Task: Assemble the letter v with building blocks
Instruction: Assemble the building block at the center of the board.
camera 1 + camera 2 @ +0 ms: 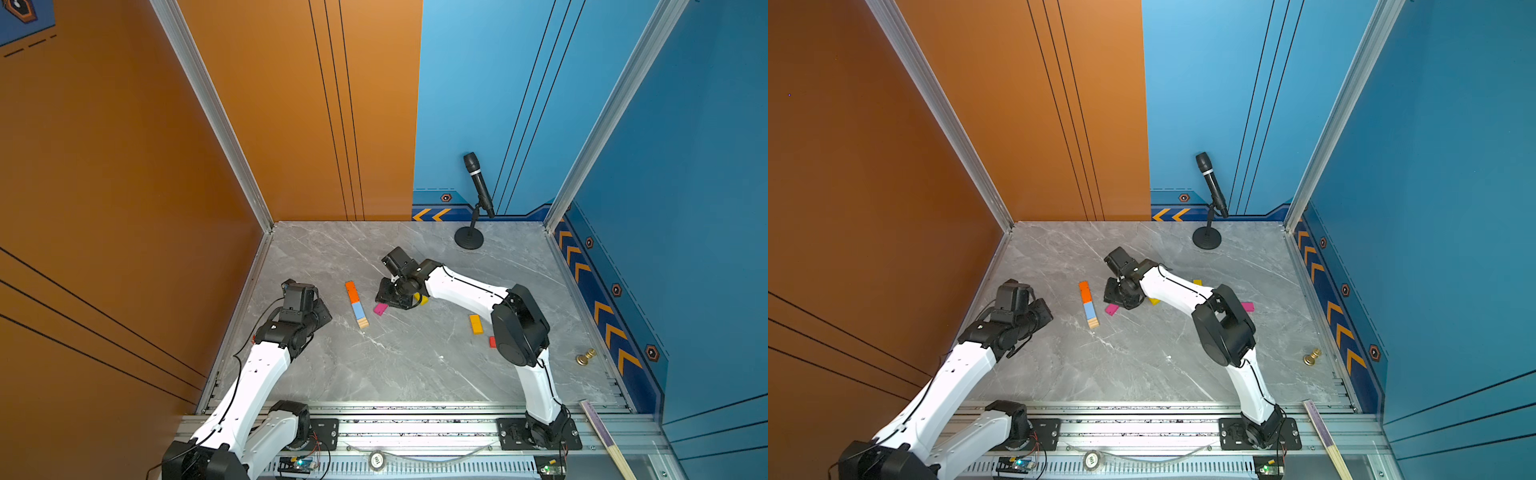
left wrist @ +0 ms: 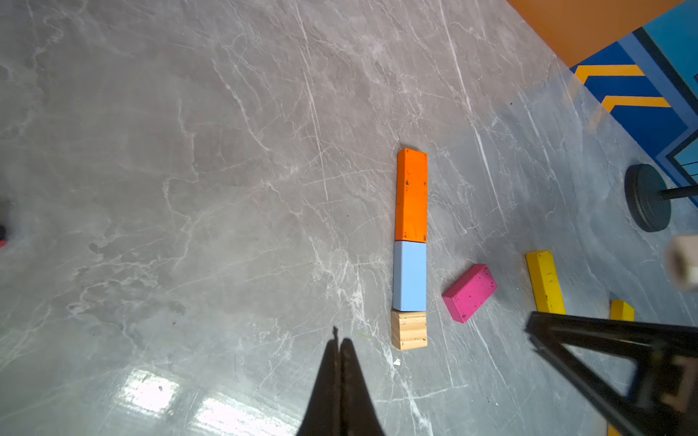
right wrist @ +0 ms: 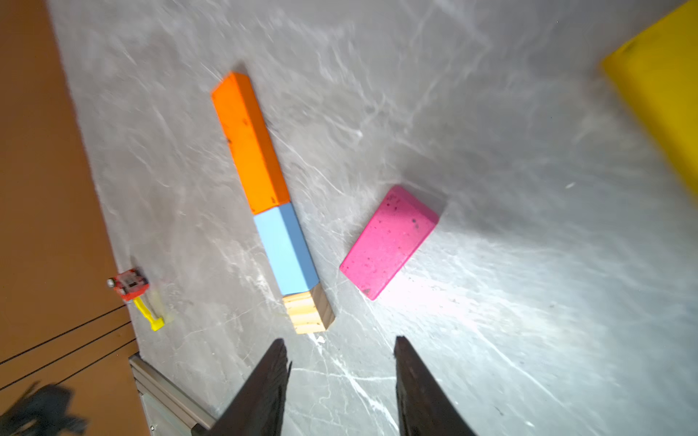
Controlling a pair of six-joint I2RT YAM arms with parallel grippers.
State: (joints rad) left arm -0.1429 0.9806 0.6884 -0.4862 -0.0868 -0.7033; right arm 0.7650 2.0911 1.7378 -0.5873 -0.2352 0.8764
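In both top views the left hand (image 1: 327,316) hangs low over the worktop (image 1: 415,365). Out ahead of its fingertips runs a straight row of three building blocks, touching end to end: an orange brick (image 1: 352,291), a light blue brick (image 1: 358,311) and a plain wood cube (image 1: 363,323). The right hand (image 1: 385,296) tips down on the far side of that row. A pink brick (image 1: 380,308) lies just below its fingertips, near the cube but apart from it. A yellow brick (image 1: 423,298) shows behind the right hand's wrist. An amber brick (image 1: 476,324) and a red block (image 1: 492,342) lie well back, beside that arm's elbow.

In the left wrist view the left hand's fingers (image 2: 355,385) are pressed flat together, clenched on nothing. The wood cube is the block nearest ahead of them.

In the right wrist view, which is blurred, the right hand's fingers (image 3: 264,385) stand apart with nothing between them. The pink brick lies flat and slanted ahead of the gap, untouched.

One stroke of the V looks laid, and the pink brick seems meant to start the other. These blocks look like light, rigid painted wood, smooth enough to skid on the polished worktop if nudged. The best grip is probably across the pink brick's two long sides at mid-length, with the hand turned to match its slant and kept clear of the cube.
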